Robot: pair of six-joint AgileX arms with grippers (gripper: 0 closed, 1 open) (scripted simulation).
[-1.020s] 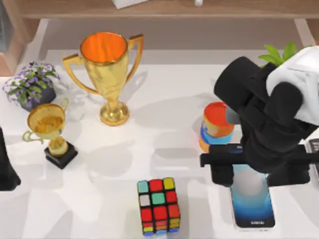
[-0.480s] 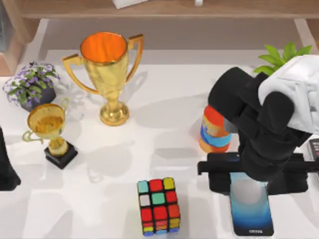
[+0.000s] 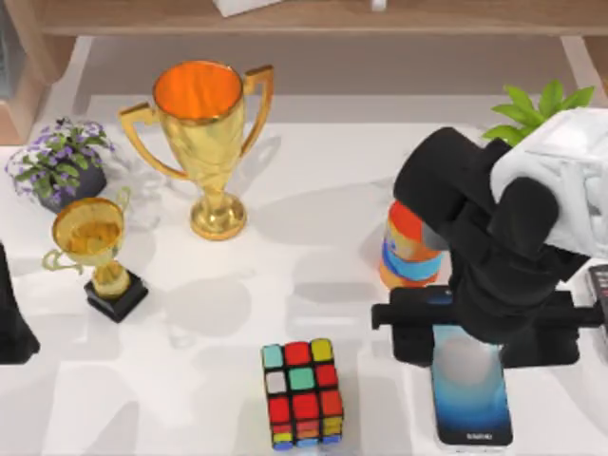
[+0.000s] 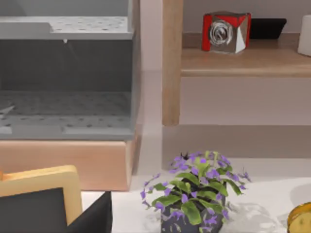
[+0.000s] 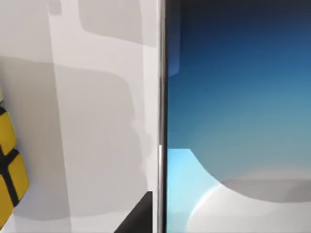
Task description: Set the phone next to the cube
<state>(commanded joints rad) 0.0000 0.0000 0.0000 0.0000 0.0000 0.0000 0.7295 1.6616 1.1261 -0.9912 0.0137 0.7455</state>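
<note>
Top view, right hand point(image 3: 472, 328) over phone point(image 3: 470, 394), grip unclear, writing unreadable, cube point(image 3: 304, 392) well apart.

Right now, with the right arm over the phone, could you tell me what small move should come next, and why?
Probably carry the phone a little further toward the top view's left, closer to the cube. The right gripper sits over the phone's far end, and a strip of bare table separates phone and cube. The left arm stays parked at the table's left edge.
</note>
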